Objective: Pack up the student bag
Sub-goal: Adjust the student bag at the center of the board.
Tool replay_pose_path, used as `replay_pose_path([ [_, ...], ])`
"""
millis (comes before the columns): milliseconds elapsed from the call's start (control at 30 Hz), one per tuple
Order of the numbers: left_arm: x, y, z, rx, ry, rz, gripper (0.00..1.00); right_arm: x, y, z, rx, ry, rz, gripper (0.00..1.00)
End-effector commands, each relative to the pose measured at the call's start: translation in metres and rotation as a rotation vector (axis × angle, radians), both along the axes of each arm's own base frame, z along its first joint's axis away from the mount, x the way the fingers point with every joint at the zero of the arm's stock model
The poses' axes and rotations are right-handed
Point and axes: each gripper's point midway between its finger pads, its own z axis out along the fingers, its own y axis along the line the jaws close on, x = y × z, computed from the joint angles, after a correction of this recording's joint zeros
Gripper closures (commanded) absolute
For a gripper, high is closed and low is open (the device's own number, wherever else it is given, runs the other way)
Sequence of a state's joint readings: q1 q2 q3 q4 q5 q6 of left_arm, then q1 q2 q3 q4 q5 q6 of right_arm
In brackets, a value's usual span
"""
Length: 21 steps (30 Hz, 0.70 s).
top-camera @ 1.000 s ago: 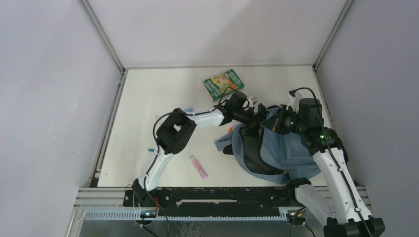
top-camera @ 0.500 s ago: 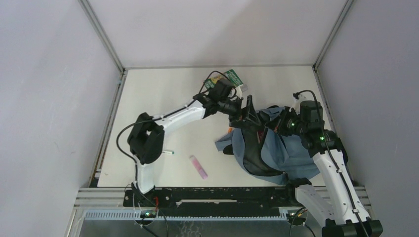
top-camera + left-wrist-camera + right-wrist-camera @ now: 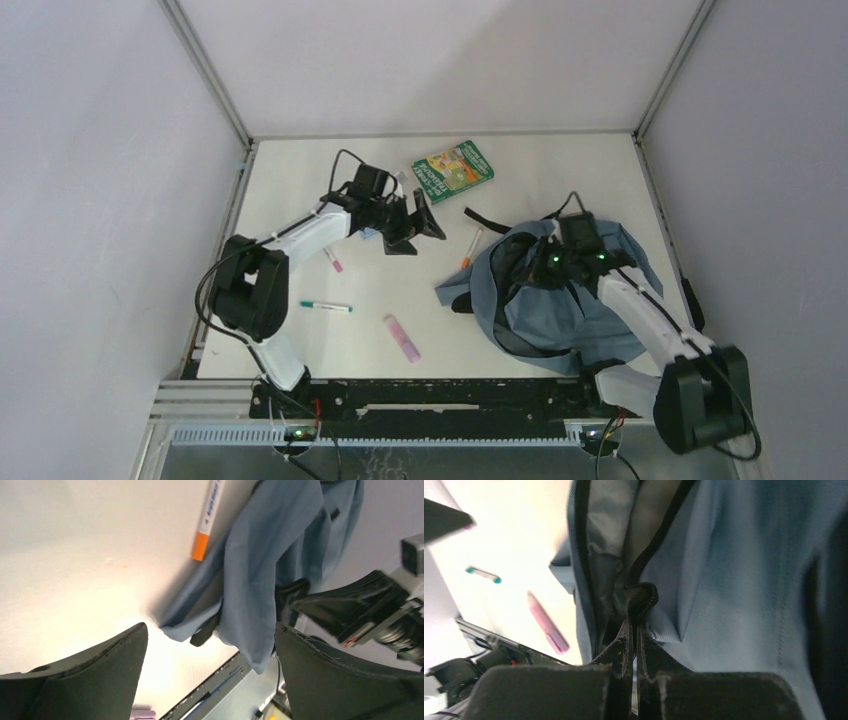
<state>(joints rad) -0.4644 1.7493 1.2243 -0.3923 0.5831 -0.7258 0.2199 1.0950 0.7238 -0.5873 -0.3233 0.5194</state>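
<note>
Left arm has swung off the bag [image 3: 575,310] since half a sec ago. The left gripper [image 3: 417,230] is now over the table [image 3: 300,180], left of centre and towards the far edge. The bag's raised flap has dropped, and the right arm has come down lower onto the bag.

Bag: soft dusty-blue fabric w/ black zip lines, slumped in a flat heap at the right side of the table, reaching nearly to the near edge. Mouth gapes to the left, grey lining showing inside. Long axis approx left-to-right, hard to fix exactly as it's so crumpled. A black strap [image 3: 485,218] trails out toward the far-left.

Left gripper: jaws wide apart, nothing btwn them. Right gripper [image 3: 634,640]: jaws pressed together, pinching the black zip edge at the bag's mouth.

Around:
- Green book [image 3: 452,171] by the far edge, well apart from the bag.
- Orange-capped marker [image 3: 470,247] just beside the bag's left rim, btwn bag and left gripper.
- Pink-tipped pen [image 3: 331,260] beside the left arm.
- Teal pen [image 3: 326,307] and pink marker [image 3: 402,337] left of the bag, closer to the near edge.
</note>
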Motion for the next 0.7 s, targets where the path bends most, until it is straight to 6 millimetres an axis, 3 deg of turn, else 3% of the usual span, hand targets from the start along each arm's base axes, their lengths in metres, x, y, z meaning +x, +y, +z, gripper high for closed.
replay_pose_path([
  [0, 0.021, 0.026, 0.029, 0.058, -0.142, 0.087, 0.0, 0.007, 0.007, -0.033, -0.083, 0.07, -0.007, 0.99],
  [133, 0.038, 0.059, 0.034, 0.197, -0.217, 0.186, 0.0, 0.004, -0.018, -0.059, -0.197, 0.165, -0.086, 0.76],
  [267, 0.049, 0.082, 0.049, 0.254, -0.285, 0.261, 0.0, 0.003, -0.058, -0.062, -0.375, 0.175, -0.195, 0.57],
  [367, 0.054, 0.085, 0.057, 0.245, -0.304, 0.273, 0.0, -0.001, -0.081, -0.062, -0.45, 0.197, -0.255, 0.54],
  [533, 0.062, 0.084, 0.061, 0.237, -0.304, 0.3, 0.0, 0.006, -0.079, -0.043, -0.447, 0.137, -0.256, 0.5],
  [667, 0.071, 0.083, 0.066, 0.228, -0.318, 0.335, 0.0, 0.02, -0.048, 0.002, -0.388, -0.006, -0.176, 0.35],
])
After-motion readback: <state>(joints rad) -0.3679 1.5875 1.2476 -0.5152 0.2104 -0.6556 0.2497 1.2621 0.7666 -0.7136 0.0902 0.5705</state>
